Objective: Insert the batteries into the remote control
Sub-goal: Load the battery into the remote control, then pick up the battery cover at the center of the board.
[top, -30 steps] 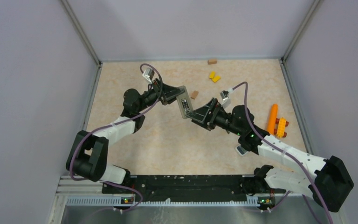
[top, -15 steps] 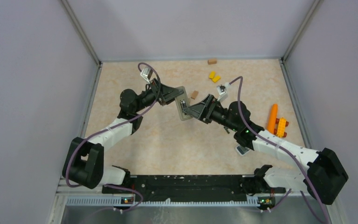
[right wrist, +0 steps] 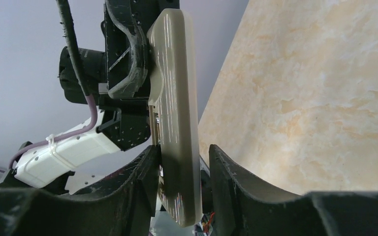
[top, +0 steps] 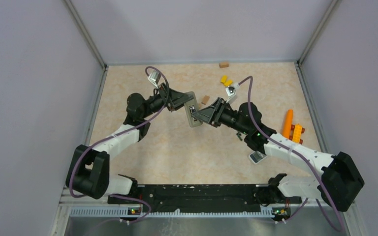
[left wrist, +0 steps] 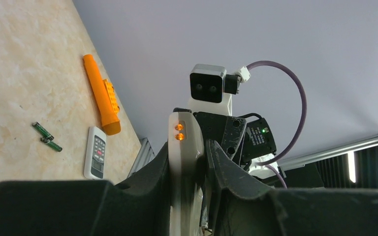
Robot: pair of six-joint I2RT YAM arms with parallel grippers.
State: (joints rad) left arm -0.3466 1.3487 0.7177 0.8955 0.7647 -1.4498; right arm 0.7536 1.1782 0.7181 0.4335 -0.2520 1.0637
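My left gripper [top: 185, 102] is shut on the grey remote control [top: 193, 112] and holds it off the table, mid-scene. In the left wrist view the remote control [left wrist: 183, 129] stands between the fingers of this gripper [left wrist: 189, 144], two orange lights at its tip. My right gripper [top: 201, 114] straddles the remote's other end. In the right wrist view the remote control [right wrist: 174, 88] lies against one finger of the right gripper [right wrist: 184, 148], with a gap at the other finger. Two thin dark-green batteries [left wrist: 47, 137] lie on the table.
A small white remote [top: 257, 157] lies near the right arm, also seen as the white remote [left wrist: 95, 158]. An orange carrot-shaped piece [top: 287, 124] and an orange brick [top: 297, 132] sit at the right. Yellow blocks [top: 226, 80] and brown blocks [top: 224, 64] lie at the back.
My right gripper has moved up and left onto the held remote's free end, and its jaws have narrowed around it. The left arm has shifted slightly, still holding the remote.
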